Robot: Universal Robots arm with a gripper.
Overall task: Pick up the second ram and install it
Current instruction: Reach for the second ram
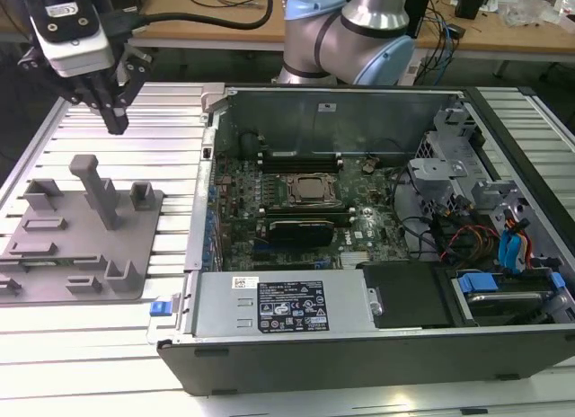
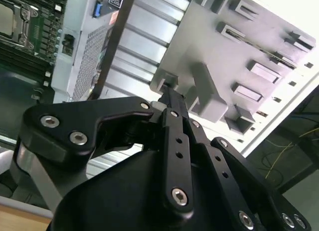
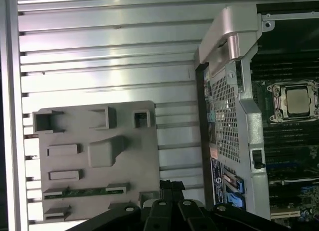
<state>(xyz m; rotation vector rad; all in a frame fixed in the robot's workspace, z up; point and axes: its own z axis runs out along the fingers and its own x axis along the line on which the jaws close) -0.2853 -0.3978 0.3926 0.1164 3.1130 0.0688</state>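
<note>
The fingers [image 1: 116, 118], pressed together and gripping nothing, hang in the air by one edge of the grey fixture plate [image 1: 54, 242], where the second ram [image 3: 82, 192] lies slotted.

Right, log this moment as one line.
gripper: jaws shut, empty | position: hovering over grey slotted fixture plate | thin green RAM stick: lying in plate slot, not grasped
</note>
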